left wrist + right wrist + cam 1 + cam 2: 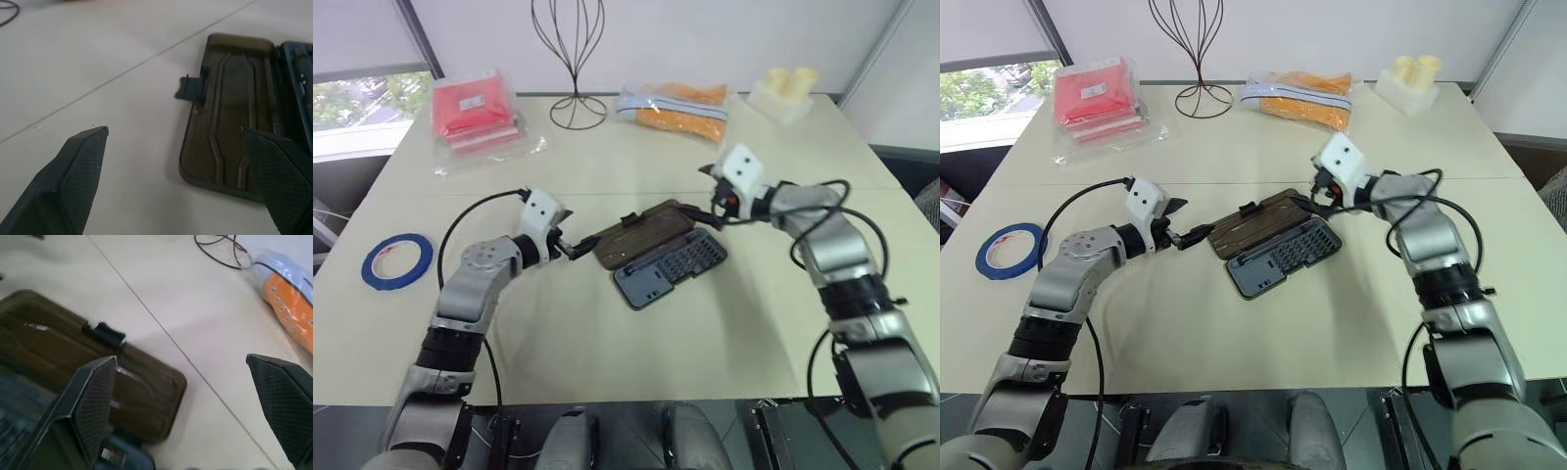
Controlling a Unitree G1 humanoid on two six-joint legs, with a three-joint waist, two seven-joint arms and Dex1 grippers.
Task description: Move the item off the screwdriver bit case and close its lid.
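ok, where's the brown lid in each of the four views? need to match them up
Left eye view: the lid lies open at table centre, beside the grey tray.
Right eye view: same spot, centre.
Left wrist view: right of centre, partly behind one finger.
Right wrist view: left half, behind one finger.
Shared landmark: the lid's black latch tab, seen in all four.

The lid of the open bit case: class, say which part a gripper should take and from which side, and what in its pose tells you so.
Probably the lid's free long edge, beside the black latch tab. It lies flat, opened away from the grey tray, hinged along their shared edge. Coming from the far side, away from the tray, lets a finger get under that edge and swing it over.
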